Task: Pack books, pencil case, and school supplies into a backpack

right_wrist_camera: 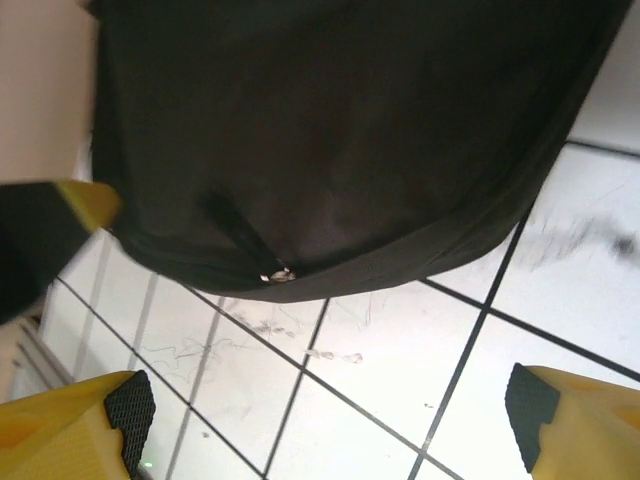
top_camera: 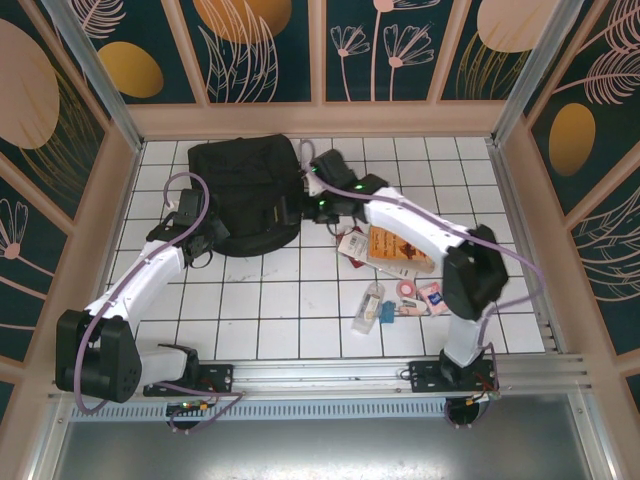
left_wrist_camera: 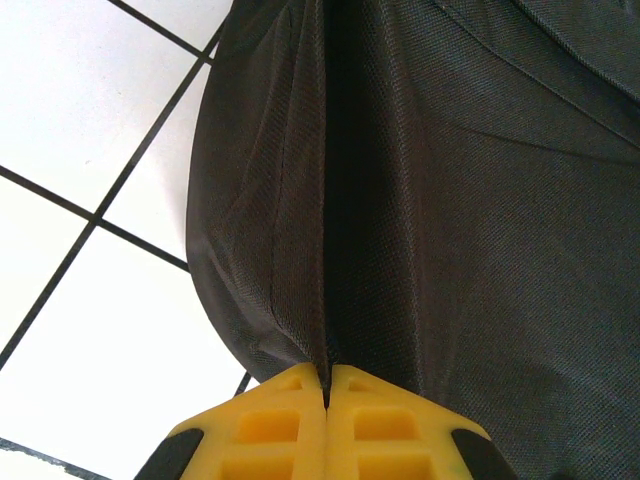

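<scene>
White tiles cover the counter (top_camera: 260, 300). At the back, the left pincer (left_wrist_camera: 325, 385) pinches a fold of the black backpack (top_camera: 245, 195). Beside the bag, the right pincer (right_wrist_camera: 325, 410) hangs wide open. Further right lie the books (top_camera: 395, 248) and school supplies (top_camera: 405, 295). That thin fold could slip out, and the bag would flop.

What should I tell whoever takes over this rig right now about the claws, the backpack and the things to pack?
Left claw: shut on a fold of the backpack at its left edge.
Right claw: open, empty, above the backpack's right edge near a zip pull.
Orange book, white book, tape roll, card and clear packet lie loose on the table right of the backpack.
Done: nothing visibly packed.
Left: open the backpack, load everything.
</scene>
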Robot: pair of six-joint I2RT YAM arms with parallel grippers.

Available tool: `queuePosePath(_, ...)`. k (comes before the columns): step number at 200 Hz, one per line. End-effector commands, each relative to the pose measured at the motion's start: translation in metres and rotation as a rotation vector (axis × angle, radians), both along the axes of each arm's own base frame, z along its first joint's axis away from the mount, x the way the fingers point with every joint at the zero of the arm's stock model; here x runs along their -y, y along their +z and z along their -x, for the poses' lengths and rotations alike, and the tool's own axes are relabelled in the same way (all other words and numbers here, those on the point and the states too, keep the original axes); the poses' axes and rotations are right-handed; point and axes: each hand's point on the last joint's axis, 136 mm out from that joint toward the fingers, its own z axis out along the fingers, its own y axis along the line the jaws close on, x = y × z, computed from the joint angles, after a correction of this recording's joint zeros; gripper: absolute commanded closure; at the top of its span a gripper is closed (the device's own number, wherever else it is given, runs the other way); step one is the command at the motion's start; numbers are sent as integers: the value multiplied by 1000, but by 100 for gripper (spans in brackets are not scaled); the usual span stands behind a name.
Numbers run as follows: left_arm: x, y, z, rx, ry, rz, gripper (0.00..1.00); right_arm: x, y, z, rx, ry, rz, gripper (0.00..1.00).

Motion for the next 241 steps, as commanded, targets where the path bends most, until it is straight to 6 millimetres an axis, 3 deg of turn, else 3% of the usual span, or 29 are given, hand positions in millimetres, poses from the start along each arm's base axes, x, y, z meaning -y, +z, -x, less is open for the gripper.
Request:
queuePosePath(1,-3,9,-1,37,-1,-4,100,-20,12,-1,23,41,0,7)
queuePosePath(35,-2,7,0,33,-5,1,100,-44,5,-10,35,59,49,9)
queuePosePath(65,-1,7,2,39,-7,14,100,-55,27,-16,138,61,99,11)
queuePosePath(79,0,6,3,39,-2,24,100,-59,27,-20,138,61,115,15)
queuePosePath(138,3,2,8,60,35,91,100,-79,-28,-23,75,113,195,40)
queuePosePath(206,2,0,9,59,41,91,100,-85,-65,-4,114,167,342,41)
queuePosePath(241,3,0,10,66,56,115,100,-81,-85,0,201,180,510,51)
